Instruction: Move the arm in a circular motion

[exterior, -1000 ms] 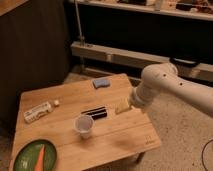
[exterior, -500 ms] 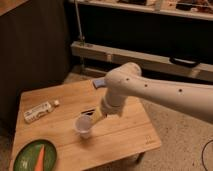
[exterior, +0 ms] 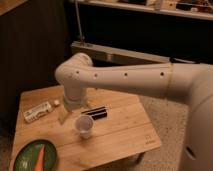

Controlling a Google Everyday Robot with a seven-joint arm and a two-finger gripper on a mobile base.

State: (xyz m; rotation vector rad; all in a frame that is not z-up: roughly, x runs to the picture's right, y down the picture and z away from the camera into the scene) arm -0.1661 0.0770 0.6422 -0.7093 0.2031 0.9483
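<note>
The arm point(exterior: 125, 79) is a thick cream-white tube with small dark dots. It reaches in from the right across the wooden table point(exterior: 125, 135). Its rounded elbow point(exterior: 74, 75) is over the table's back left part, and the forearm points down from there. The narrow yellowish gripper point(exterior: 63, 118) hangs well above the table top, between a white box point(exterior: 38, 112) on its left and a white paper cup point(exterior: 84, 126) on its right. It holds nothing that I can see.
A black flat object point(exterior: 97, 112) lies just behind the cup. A green plate point(exterior: 25, 159) with a carrot point(exterior: 39, 156) sits at the front left corner. A grey beam point(exterior: 125, 53) and dark shelving stand behind the table.
The arm has swept left across the table, from the right side to the left. The gripper tip has passed the cup and now hangs to its left. The blue object at the back is now hidden.
</note>
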